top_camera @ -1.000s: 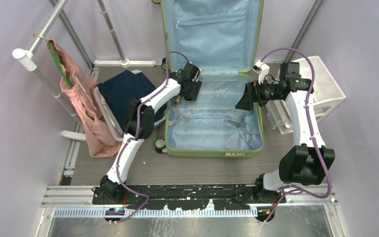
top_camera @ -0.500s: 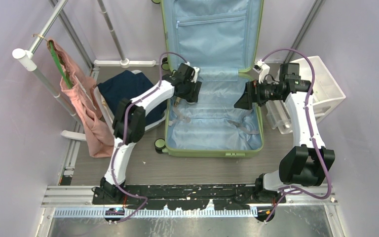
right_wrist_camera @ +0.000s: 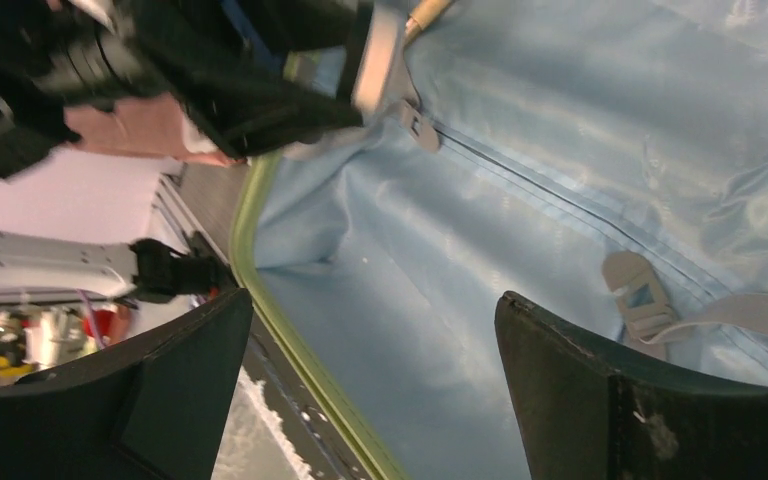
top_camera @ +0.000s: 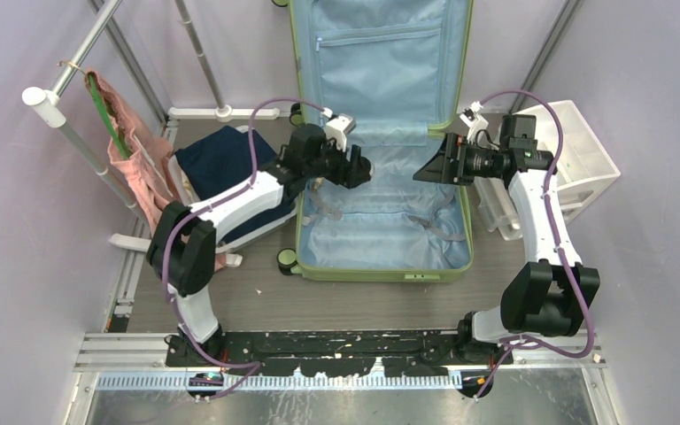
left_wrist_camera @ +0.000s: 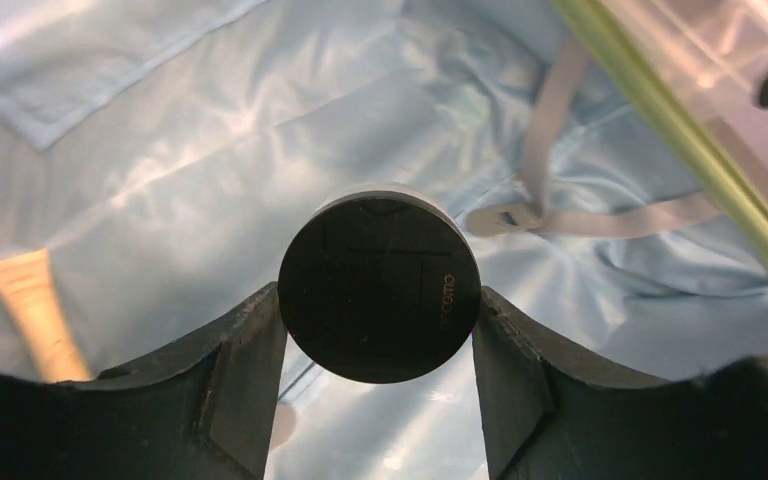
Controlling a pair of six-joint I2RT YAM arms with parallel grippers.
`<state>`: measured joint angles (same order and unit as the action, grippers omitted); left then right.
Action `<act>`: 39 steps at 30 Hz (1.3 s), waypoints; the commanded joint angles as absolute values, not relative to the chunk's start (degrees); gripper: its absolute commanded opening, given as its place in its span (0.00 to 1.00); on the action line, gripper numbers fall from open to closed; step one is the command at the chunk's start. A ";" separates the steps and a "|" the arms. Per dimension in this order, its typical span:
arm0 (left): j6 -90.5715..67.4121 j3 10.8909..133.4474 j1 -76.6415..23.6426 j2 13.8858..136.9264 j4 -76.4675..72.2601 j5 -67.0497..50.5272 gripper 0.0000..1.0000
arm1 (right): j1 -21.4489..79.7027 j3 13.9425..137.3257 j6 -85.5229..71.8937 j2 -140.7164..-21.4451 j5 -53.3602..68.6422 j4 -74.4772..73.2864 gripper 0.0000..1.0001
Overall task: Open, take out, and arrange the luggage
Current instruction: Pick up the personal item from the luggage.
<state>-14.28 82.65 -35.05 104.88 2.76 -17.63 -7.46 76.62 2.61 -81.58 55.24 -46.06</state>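
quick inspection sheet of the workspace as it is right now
surface: grey wood-look tabletop
job's things: luggage lies open, lid propped up at the back, pale blue lining and loose straps showing
clutter: white basket holding navy cloth left of the case; white drawer unit on the right
grippers: left tool clamps a round black container over the lining; right tool open, nothing between its fingers
cables: purple cable loops above each arm
surroundings: pink garment hanging on a metal rail; lilac walls
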 commanded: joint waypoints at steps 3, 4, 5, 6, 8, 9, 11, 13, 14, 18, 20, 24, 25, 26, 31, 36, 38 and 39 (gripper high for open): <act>-14.25 73.44 -39.97 96.41 -18.76 -23.48 0.03 | -6.87 75.99 -14.97 -80.67 60.96 -36.41 0.95; -14.16 72.53 -40.65 95.88 -19.76 -23.20 0.03 | -6.41 75.86 -15.43 -80.90 61.13 -36.39 0.94; -13.90 71.95 -41.56 95.49 -20.34 -22.80 0.03 | -5.89 75.59 -15.60 -81.11 61.17 -36.38 0.94; -13.36 71.68 -42.22 95.25 -20.49 -22.05 0.03 | -5.21 75.28 -15.70 -81.16 61.09 -36.32 0.94; -12.25 71.61 -43.22 95.02 -20.41 -21.47 0.02 | -3.95 74.43 -15.79 -81.42 60.88 -36.26 0.94; -12.02 71.67 -43.58 95.01 -20.39 -21.18 0.02 | -3.35 74.01 -15.76 -81.60 60.64 -36.15 0.94; -11.54 71.87 -44.12 94.99 -20.39 -20.89 0.02 | -2.56 73.39 -15.70 -81.91 60.08 -36.04 0.93; -10.64 72.09 -44.65 94.77 -19.96 -20.34 0.02 | -2.02 73.22 -15.34 -82.24 59.31 -36.27 0.92; -10.14 72.22 -45.03 94.68 -19.57 -20.24 0.02 | -1.69 73.28 -14.72 -82.38 58.81 -36.75 0.90; -9.18 72.47 -45.85 94.36 -18.70 -19.98 0.02 | -0.65 73.35 -13.18 -82.79 57.56 -38.07 0.85; -8.92 72.59 -46.31 94.20 -18.51 -19.82 0.02 | -0.07 73.01 -13.10 -82.76 57.10 -38.06 0.82; -6.72 73.42 -47.61 94.09 -16.61 -18.72 0.02 | 0.00 72.77 -13.15 -82.73 56.60 -37.84 0.78; -5.93 73.78 -48.14 94.17 -15.84 -18.07 0.02 | 0.00 72.77 -13.18 -82.71 56.60 -37.82 0.77; -5.43 74.10 -48.38 94.19 -15.22 -17.76 0.02 | 0.00 72.77 -13.13 -82.71 56.52 -37.80 0.77; -3.94 74.68 -49.44 93.92 -14.37 -15.61 0.01 | 2.17 72.15 -13.16 -82.64 55.61 -38.03 0.70; -2.90 75.51 -50.16 93.78 -12.97 -14.45 0.01 | 3.13 71.46 -13.05 -82.44 55.03 -38.06 0.61; -2.82 75.58 -50.39 93.79 -12.81 -14.09 0.01 | 3.38 71.46 -13.07 -82.44 55.02 -38.06 0.55; -2.81 75.71 -50.49 93.85 -12.69 -13.82 0.01 | 3.42 71.58 -13.02 -82.50 55.02 -38.20 0.50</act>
